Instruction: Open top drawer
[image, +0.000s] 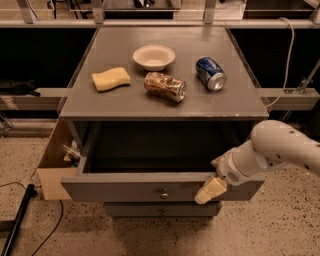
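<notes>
The top drawer (125, 188) is pulled far out from the grey cabinet, its dark inside showing. Its flat grey front has a small round metal knob (163, 194) at centre. My gripper (212, 186) on the white arm comes in from the right and sits at the drawer front's top edge, right of the knob. One cream finger (210, 191) hangs down over the front face. A narrower drawer (160, 210) with a like knob shows just below, shut.
On the cabinet top (125, 105) lie a yellow sponge (110, 79), a white bowl (154, 57), a crumpled gold-brown can (164, 86) and a blue can (210, 73) on its side. A wooden side compartment (55, 165) stands open at the left. A black cable (17, 220) lies on the speckled floor.
</notes>
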